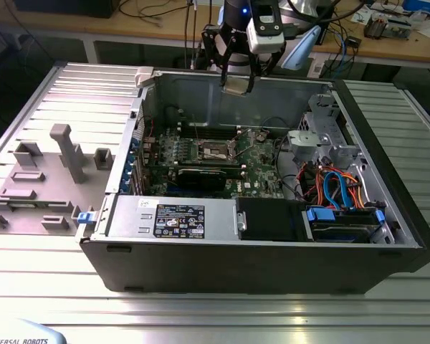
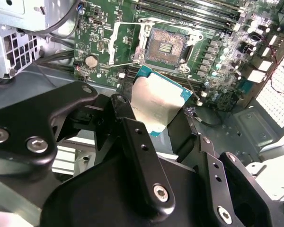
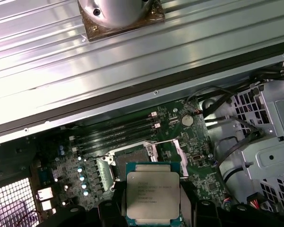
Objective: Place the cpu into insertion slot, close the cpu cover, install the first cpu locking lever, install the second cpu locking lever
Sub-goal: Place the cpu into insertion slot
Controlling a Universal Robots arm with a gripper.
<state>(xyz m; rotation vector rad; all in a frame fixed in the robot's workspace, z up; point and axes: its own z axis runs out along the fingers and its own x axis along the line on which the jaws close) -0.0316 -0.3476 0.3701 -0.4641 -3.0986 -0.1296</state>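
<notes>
Second wrist view showed the gripper point(image 2: 154, 113) pinching the cpu point(image 2: 158, 101) by two opposite edges, one black finger point(image 2: 128, 123) pressed on each side and the silver-grey lid left bare. In the exterior view the chip point(image 1: 237, 86) hung high above the insertion slot point(image 1: 216, 149), well apart from it. It looked light, thin and stiff. Its smooth metal top would likely slip under a loose hold, and its underside would likely be delicate, so the edges seemed the right place to grip it. The slot point(image 2: 164, 47) lay open with its dark centre exposed. The cpu cover point(image 2: 112, 45) was swung clear, just beside the slot, and the long memory slots point(image 3: 113, 132) ran just beside it on another side. Around the slot spread the green motherboard point(image 2: 99, 28), crowded with small parts. A black graphics card point(image 1: 201, 175) sat near the slot, with a bundle of orange and blue cables point(image 1: 330, 186) farther off. The slot sat deep inside the open computer case point(image 1: 272, 272), whose walls left room to approach it only from above. The case rested on a ribbed metal table point(image 1: 201, 315).
</notes>
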